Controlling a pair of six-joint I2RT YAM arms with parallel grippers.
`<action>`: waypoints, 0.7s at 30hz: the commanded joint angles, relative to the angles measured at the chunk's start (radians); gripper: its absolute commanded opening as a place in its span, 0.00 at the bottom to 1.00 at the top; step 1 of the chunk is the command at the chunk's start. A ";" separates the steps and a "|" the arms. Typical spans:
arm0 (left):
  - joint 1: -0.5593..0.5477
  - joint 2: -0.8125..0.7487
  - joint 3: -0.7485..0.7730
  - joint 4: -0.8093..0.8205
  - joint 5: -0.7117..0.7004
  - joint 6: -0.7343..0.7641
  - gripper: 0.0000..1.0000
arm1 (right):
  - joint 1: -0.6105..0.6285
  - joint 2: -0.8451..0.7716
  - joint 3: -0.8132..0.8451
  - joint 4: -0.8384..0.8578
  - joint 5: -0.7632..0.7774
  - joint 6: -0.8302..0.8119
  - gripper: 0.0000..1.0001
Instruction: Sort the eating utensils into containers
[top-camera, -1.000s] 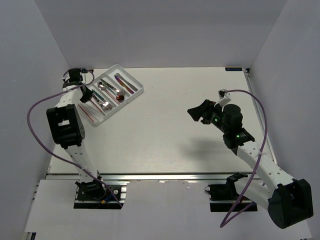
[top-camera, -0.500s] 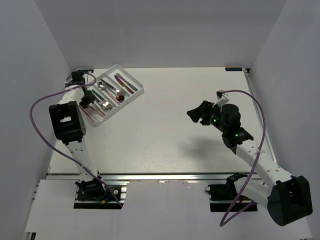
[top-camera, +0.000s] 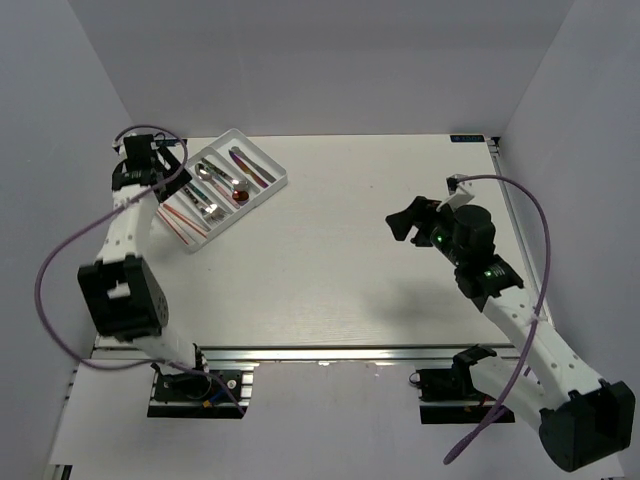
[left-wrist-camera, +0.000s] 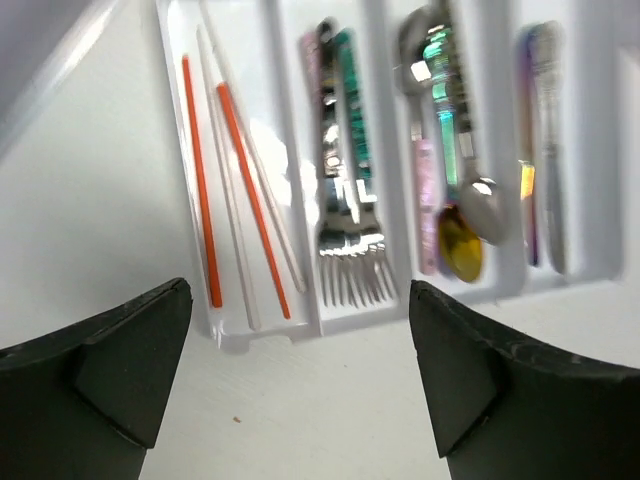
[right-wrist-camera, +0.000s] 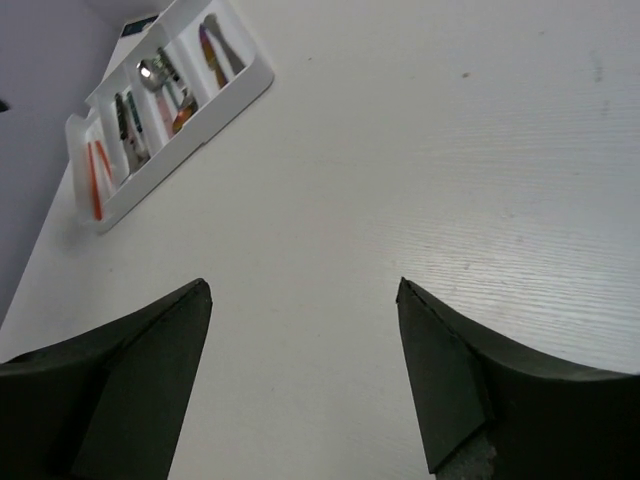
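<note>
My left gripper (left-wrist-camera: 300, 300) is hanging wide open, holding nothing, just over one end of the white tray (left-wrist-camera: 270, 332) — the red sticks (left-wrist-camera: 202, 200), forks (left-wrist-camera: 350, 270) and spoons (left-wrist-camera: 482, 200) are all lying inside it, long ways down their slots, running straight away from the fingers. My right gripper (right-wrist-camera: 300, 285) is gaping open too, well off to the right of the tray — so the left arm is nearer, and I am guessing the sorting is about done.

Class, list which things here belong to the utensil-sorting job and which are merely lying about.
Belongs to the job: white tray, red sticks, forks, gold-bowled spoon, silver spoon.
Lying about: purple cable, aluminium rail, blue label.
</note>
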 joint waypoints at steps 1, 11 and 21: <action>-0.083 -0.247 -0.156 0.039 -0.049 0.097 0.98 | -0.003 -0.078 0.079 -0.143 0.185 -0.070 0.83; -0.233 -0.955 -0.620 0.168 -0.177 0.168 0.98 | 0.000 -0.196 0.191 -0.505 0.335 -0.130 0.89; -0.326 -1.194 -0.717 0.133 -0.181 0.149 0.98 | 0.025 -0.349 0.121 -0.489 0.418 -0.222 0.89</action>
